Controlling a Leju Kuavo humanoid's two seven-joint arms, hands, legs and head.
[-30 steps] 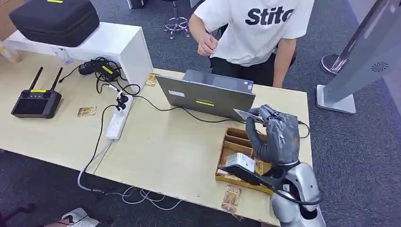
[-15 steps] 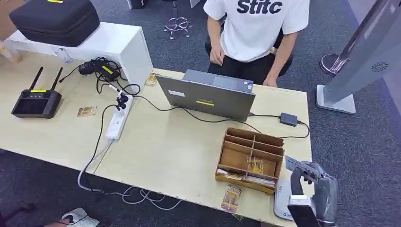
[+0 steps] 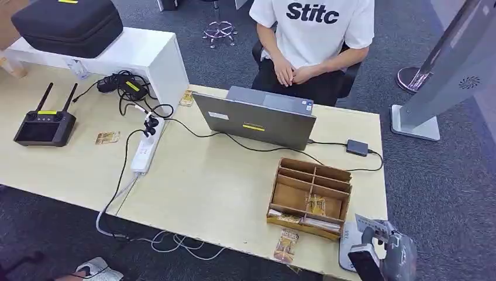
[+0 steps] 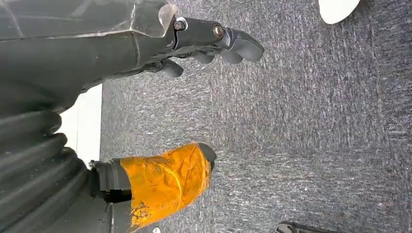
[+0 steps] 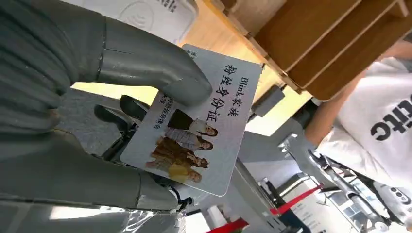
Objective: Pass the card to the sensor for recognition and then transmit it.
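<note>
One card (image 5: 197, 131), pale grey with printed Chinese characters and a small photo of people, is pinched by the right hand (image 5: 97, 97) between the thick grey thumb pressed on its face and the darker fingers behind it; in the head view the same card (image 3: 369, 223) shows as a light sliver at the lower right of the frame, held by the right hand (image 3: 393, 249) over the white sensor (image 3: 349, 249), which lies flat at the near right corner of the table (image 3: 216, 181), just right of the wooden organizer (image 3: 310, 199). I cannot tell whether the card touches the sensor. In the right wrist view the sensor (image 5: 145, 12) sits at the top of the frame, with the organizer (image 5: 335, 39) in the upper right. The left hand (image 4: 160, 97) hangs over grey carpet, its dark fingers apart from the orange-taped thumb and nothing between them. Across the table, at the top centre of the head view, a person (image 3: 313, 35) in a white shirt sits with hands clasped in the lap, behind a grey laptop (image 3: 254, 120). A black cable runs from the laptop to a small dark adapter (image 3: 357, 147) near the right edge of the table. At the left of the frame lie a black remote controller (image 3: 44, 126) with two antennas and a white power strip (image 3: 146, 149), and a black case (image 3: 67, 23) rests on a white box in the upper left.
</note>
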